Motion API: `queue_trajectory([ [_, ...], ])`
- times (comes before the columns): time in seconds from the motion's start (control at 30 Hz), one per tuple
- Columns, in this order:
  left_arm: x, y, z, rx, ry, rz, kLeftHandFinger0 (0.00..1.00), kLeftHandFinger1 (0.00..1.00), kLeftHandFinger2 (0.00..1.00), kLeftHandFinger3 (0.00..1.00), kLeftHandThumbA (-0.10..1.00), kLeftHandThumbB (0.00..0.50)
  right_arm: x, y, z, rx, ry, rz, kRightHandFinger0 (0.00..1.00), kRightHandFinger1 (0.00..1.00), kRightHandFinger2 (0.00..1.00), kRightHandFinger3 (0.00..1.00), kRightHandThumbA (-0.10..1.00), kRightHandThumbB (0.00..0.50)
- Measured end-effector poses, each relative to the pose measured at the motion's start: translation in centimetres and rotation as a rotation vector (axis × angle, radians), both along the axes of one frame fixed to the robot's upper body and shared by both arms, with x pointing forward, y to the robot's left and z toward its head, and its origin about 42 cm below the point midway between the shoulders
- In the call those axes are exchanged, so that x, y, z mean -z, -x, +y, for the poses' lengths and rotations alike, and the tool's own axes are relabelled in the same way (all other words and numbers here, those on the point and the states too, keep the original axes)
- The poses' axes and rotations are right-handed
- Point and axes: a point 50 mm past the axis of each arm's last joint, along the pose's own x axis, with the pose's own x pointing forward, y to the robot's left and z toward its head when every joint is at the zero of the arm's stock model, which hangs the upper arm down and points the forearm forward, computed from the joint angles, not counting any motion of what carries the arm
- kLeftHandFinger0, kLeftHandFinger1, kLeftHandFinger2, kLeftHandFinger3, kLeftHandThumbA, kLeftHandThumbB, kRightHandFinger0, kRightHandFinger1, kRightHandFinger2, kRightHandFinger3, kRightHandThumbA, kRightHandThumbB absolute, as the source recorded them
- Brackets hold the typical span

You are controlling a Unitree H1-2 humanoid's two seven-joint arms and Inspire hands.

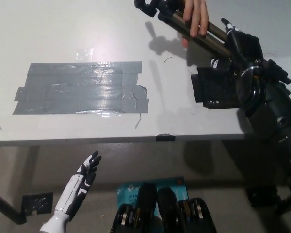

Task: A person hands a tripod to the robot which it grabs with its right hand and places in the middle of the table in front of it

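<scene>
Right hand (238,42) is grasping the tripod (172,19) by its smooth bronze tubes; person's hand (195,17) is gripping just beyond its fingertips. Left hand (85,177) is hanging released.

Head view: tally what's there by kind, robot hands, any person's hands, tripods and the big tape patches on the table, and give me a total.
Robot hands: 2, the white left hand and the black right hand
Person's hand: 1
Tripod: 1
Big tape patches: 2, the grey patch and the black patch
Total: 6
</scene>
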Motion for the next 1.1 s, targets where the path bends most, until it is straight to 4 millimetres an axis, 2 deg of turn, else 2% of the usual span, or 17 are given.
queue_trajectory([
  [0.2, 0.0, 0.0, 0.0, 0.001, -0.001, 0.001, 1.0, 1.0, 1.0, 1.0, 1.0, 0.273, 0.5, 0.4, 0.1, -0.022, 0.01, -0.06, 0.0, 0.54, 0.91, 0.98, -0.1, 0.173],
  [0.27, 0.0, 0.0, 0.0, 0.001, -0.002, 0.001, 1.0, 1.0, 1.0, 1.0, 1.0, 0.271, 0.4, 0.4, 0.3, -0.037, 0.019, -0.087, 0.0, 0.52, 0.9, 0.95, -0.1, 0.202],
  [0.37, 0.0, 0.0, 0.0, 0.002, -0.003, 0.001, 1.0, 1.0, 1.0, 1.0, 1.0, 0.27, 0.3, 0.5, 0.6, -0.063, 0.031, -0.124, 0.0, 0.54, 0.92, 0.94, -0.1, 0.195],
  [0.4, 0.0, 0.0, 0.0, 0.003, -0.003, 0.001, 1.0, 1.0, 1.0, 1.0, 1.0, 0.269, 0.2, 0.5, 0.7, -0.07, 0.033, -0.133, 0.0, 0.54, 0.94, 0.89, -0.1, 0.186],
  [0.43, 0.0, 0.0, 0.0, 0.003, -0.004, 0.001, 1.0, 1.0, 1.0, 1.0, 1.0, 0.268, 0.2, 0.6, 0.8, -0.076, 0.035, -0.143, 0.0, 0.51, 0.92, 0.83, -0.1, 0.191],
  [0.47, 0.0, 0.0, 0.0, 0.007, -0.007, 0.001, 1.0, 1.0, 1.0, 1.0, 1.0, 0.264, -0.1, 0.6, 1.0, -0.097, 0.045, -0.174, 0.0, 0.48, 0.91, 0.82, -0.1, 0.178],
  [0.6, -0.2, -0.2, 0.0, 0.016, -0.017, -0.003, 1.0, 1.0, 1.0, 1.0, 1.0, 0.263, -1.0, 0.9, 1.4, -0.156, 0.079, -0.251, 0.0, 0.4, 0.85, 0.79, -0.1, 0.196],
  [0.63, -0.2, -0.2, 0.0, 0.017, -0.018, -0.004, 1.0, 1.0, 1.0, 1.0, 1.0, 0.263, -1.0, 0.9, 1.5, -0.162, 0.081, -0.258, 0.0, 0.4, 0.85, 0.78, -0.1, 0.191],
  [0.67, -0.3, -0.4, 0.0, 0.019, -0.021, -0.007, 1.0, 1.0, 1.0, 1.0, 1.0, 0.264, -1.1, 1.0, 1.6, -0.183, 0.09, -0.276, 0.0, 0.42, 0.87, 0.81, -0.1, 0.166],
  [0.7, -0.4, -0.4, 0.0, 0.02, -0.022, -0.009, 1.0, 1.0, 1.0, 1.0, 1.0, 0.267, -1.2, 1.0, 1.6, -0.196, 0.097, -0.282, 0.0, 0.45, 0.9, 0.84, -0.1, 0.162],
  [0.87, -0.5, -0.5, 0.0, 0.025, -0.026, -0.012, 1.0, 1.0, 1.0, 1.0, 1.0, 0.27, -1.0, 1.2, 1.1, -0.243, 0.138, -0.291, 0.0, 0.45, 0.85, 0.77, -0.1, 0.2],
  [0.9, -0.5, -0.5, -0.1, 0.026, -0.026, -0.012, 1.0, 1.0, 1.0, 1.0, 1.0, 0.265, -0.9, 1.3, 0.9, -0.247, 0.145, -0.289, 0.0, 0.45, 0.85, 0.78, -0.1, 0.18],
  [0.93, -0.5, -0.5, -0.1, 0.026, -0.027, -0.012, 1.0, 1.0, 1.0, 1.0, 1.0, 0.265, -0.7, 1.3, 0.6, -0.252, 0.156, -0.284, 0.0, 0.5, 0.91, 0.84, -0.1, 0.17],
  [0.97, -0.5, -0.5, -0.1, 0.026, -0.027, -0.012, 1.0, 1.0, 1.0, 1.0, 1.0, 0.265, -0.6, 1.3, 0.5, -0.255, 0.16, -0.282, 0.03, 0.55, 0.96, 0.89, -0.1, 0.178],
  [1.03, -0.5, -0.6, -0.1, 0.027, -0.029, -0.012, 1.0, 1.0, 1.0, 1.0, 1.0, 0.259, 0.1, 1.4, -0.3, -0.258, 0.186, -0.251, 0.08, 0.62, 1.0, 0.97, -0.1, 0.192],
  [1.1, -0.5, -0.6, -0.1, 0.027, -0.03, -0.013, 1.0, 1.0, 1.0, 1.0, 1.0, 0.256, 0.6, 1.5, -1.1, -0.257, 0.212, -0.218, 0.09, 0.63, 1.0, 0.98, -0.1, 0.201],
])
